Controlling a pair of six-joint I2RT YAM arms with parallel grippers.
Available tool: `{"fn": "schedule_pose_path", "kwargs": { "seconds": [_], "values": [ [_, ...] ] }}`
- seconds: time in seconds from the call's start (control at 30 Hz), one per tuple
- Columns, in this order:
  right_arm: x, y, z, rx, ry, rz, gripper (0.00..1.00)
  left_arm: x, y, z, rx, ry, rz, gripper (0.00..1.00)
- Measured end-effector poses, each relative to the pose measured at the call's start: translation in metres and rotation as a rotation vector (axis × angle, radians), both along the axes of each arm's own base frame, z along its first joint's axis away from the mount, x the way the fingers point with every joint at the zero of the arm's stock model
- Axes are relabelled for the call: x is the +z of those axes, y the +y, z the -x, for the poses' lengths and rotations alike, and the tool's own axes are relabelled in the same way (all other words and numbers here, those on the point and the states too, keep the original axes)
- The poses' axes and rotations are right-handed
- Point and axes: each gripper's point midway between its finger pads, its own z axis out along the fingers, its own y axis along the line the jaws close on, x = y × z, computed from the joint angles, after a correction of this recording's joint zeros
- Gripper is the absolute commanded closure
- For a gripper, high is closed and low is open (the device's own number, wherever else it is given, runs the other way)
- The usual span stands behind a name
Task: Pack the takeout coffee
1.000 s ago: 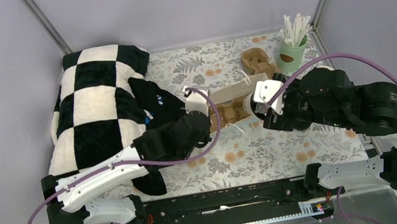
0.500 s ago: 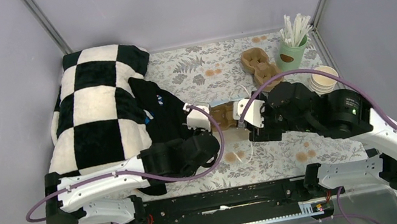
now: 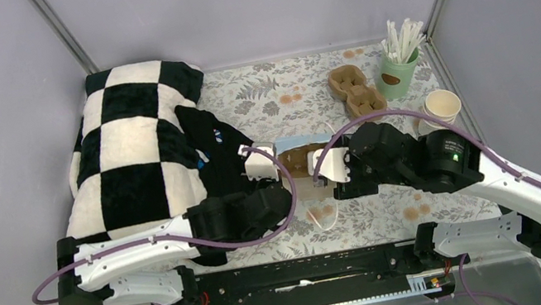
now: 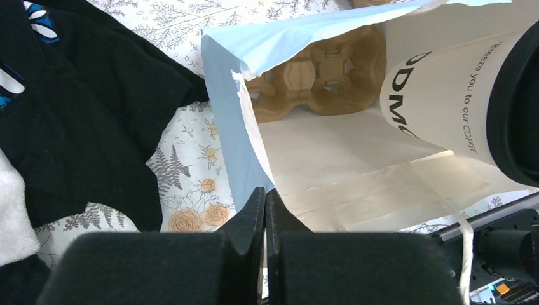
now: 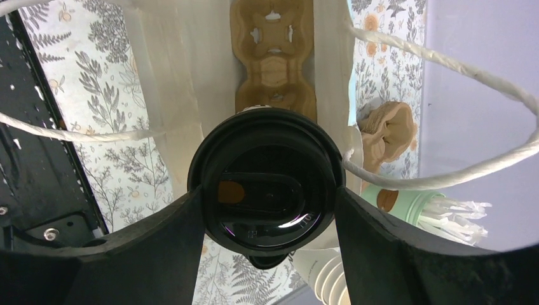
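The takeout coffee (image 4: 445, 95), a white cup with dark lettering and a black lid (image 5: 267, 184), lies on its side in the mouth of a white paper bag (image 3: 298, 160). My right gripper (image 5: 268, 190) is shut on the cup at its lid; in the top view the right gripper (image 3: 330, 167) is at the bag's right side. My left gripper (image 4: 265, 190) is shut on the bag's rim (image 4: 245, 127) and holds the bag open. A brown cardboard cup carrier (image 4: 318, 76) sits deep inside the bag, beyond the cup (image 5: 273, 63).
A black garment (image 3: 216, 149) and a checkered pillow (image 3: 131, 143) lie to the left. At the back right are a second cardboard carrier (image 3: 352, 88), a mint cup of straws (image 3: 401, 62) and a stack of lidless cups (image 3: 442, 105). The bag's rope handles (image 5: 438, 57) loop round the right gripper.
Both grippers and the bag have moved nearer, the right gripper also leftward. The right arm has come off the stack of lidless cups, which now shows, and the cup sits at the bag's mouth.
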Motion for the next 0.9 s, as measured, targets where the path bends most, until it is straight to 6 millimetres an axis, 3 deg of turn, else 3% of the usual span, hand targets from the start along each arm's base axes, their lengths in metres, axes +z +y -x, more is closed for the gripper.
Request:
{"fn": "schedule_pose_path", "kwargs": {
  "seconds": [0.23,0.43,0.6,0.9],
  "values": [
    [-0.011,0.001,-0.002,0.064,-0.032,0.060,0.61,-0.001,0.002,0.001,0.011,0.011,0.024,1.00],
    [-0.028,0.006,-0.007,0.151,-0.070,0.130,0.45,-0.001,0.002,0.002,0.020,0.019,0.043,1.00],
    [-0.055,0.006,-0.007,0.228,-0.075,0.208,0.52,-0.001,0.006,0.003,0.027,0.022,0.064,1.00],
    [-0.082,0.012,-0.018,0.232,-0.114,0.252,0.53,-0.012,0.015,0.009,0.009,0.035,0.117,1.00]
  ]
}}
